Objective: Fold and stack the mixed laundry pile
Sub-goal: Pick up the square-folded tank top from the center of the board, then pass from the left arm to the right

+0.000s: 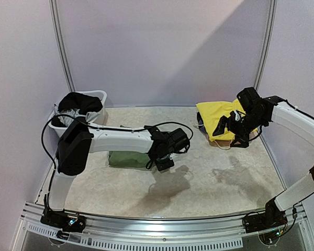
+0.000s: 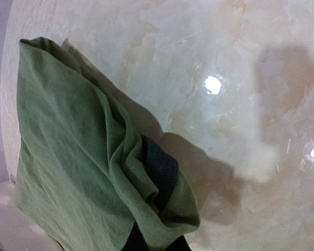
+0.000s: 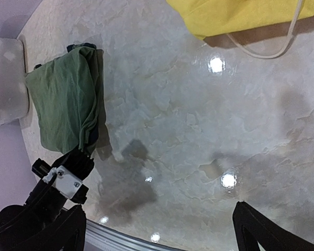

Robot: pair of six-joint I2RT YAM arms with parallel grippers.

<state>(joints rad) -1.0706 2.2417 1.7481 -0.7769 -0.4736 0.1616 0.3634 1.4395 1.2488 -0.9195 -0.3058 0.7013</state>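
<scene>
Olive-green T-shirt (image 2: 68, 157), seemingly limp and light, pinched at its navy-trimmed edge by left gripper (image 1: 163, 164); right gripper (image 1: 230, 130) hangs spread, empty.

I see an olive-green T-shirt (image 2: 68, 157) with navy trim (image 2: 159, 172) on the cream, marble-veined table (image 1: 225, 178). The far garment (image 1: 217, 117) is bright yellow with a white drawstring (image 3: 267, 56). Black cloth (image 1: 81, 102) and grey cloth (image 1: 68, 121) fill the white tub (image 1: 100, 95).
</scene>
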